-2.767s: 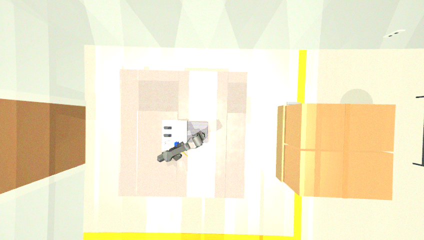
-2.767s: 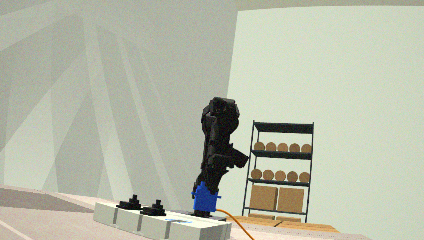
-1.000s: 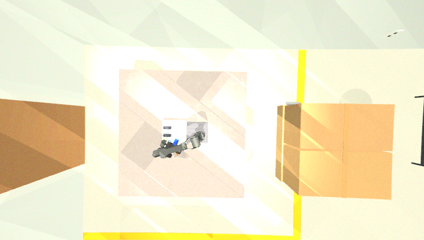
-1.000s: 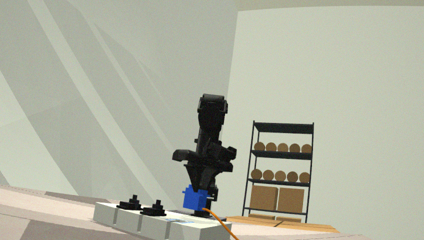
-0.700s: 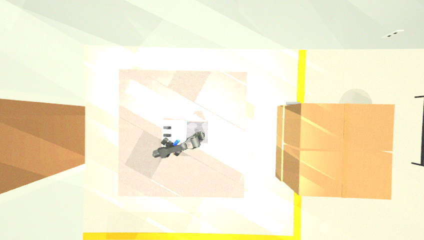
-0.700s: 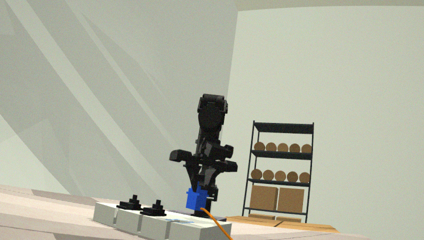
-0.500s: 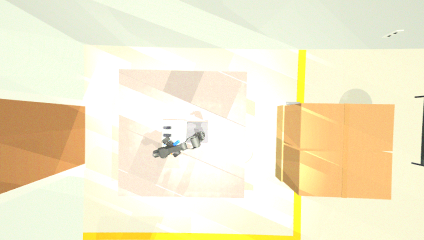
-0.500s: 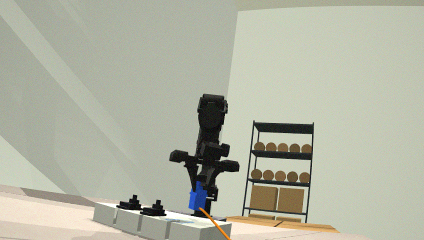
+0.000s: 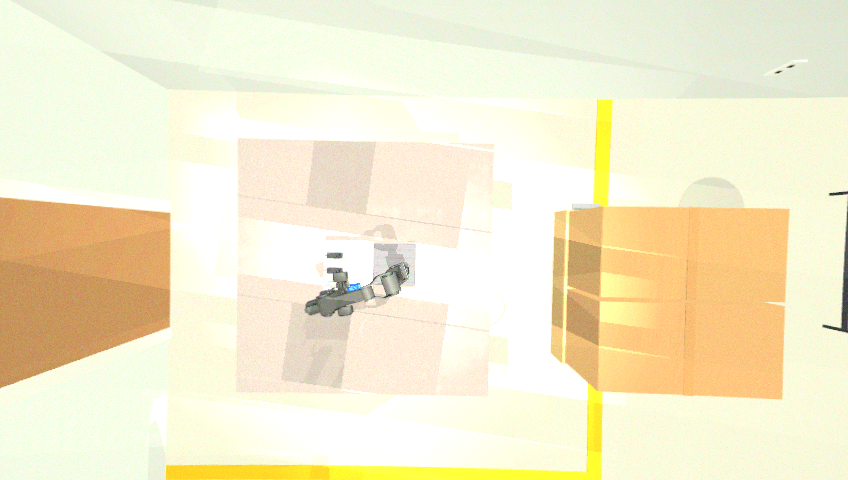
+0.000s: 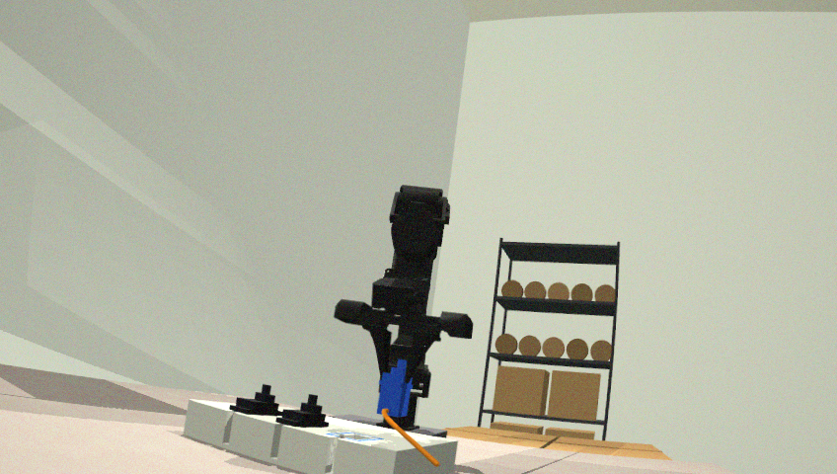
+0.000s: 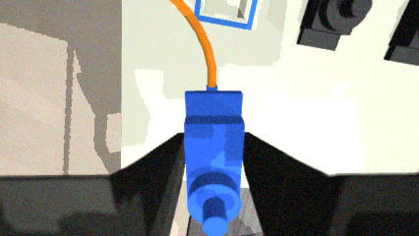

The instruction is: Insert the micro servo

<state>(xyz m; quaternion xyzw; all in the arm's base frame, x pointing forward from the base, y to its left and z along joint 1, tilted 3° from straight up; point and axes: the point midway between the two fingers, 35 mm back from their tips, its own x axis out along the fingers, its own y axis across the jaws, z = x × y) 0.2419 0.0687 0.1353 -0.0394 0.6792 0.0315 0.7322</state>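
My gripper [image 10: 399, 368] [image 11: 213, 140] is shut on the blue micro servo [image 9: 354, 287] [image 10: 394, 392] [image 11: 213, 152], a finger on each side of its body. The servo is held above the white deck [image 10: 302, 450] [image 11: 310, 133], nearly upright, its output shaft up. Its orange cable [image 10: 411, 438] [image 11: 209, 54] leaves the low end and hangs past the deck's corner in the exterior view. The marked pocket [image 10: 355, 435] [image 11: 226, 24] is empty, outlined in blue, beyond the servo at the wrist view's top edge. That edge cuts off part of the pocket, so its notch is not clear there.
Two black servos stand in the deck beside the pocket, one nearer it [image 10: 303, 418] [image 11: 334, 22] and one farther [image 10: 255, 405] [image 11: 408, 41]. The grey base plate [image 9: 407, 252] lies beside the deck under the arm. A shelf rack [image 10: 552, 359] stands far behind.
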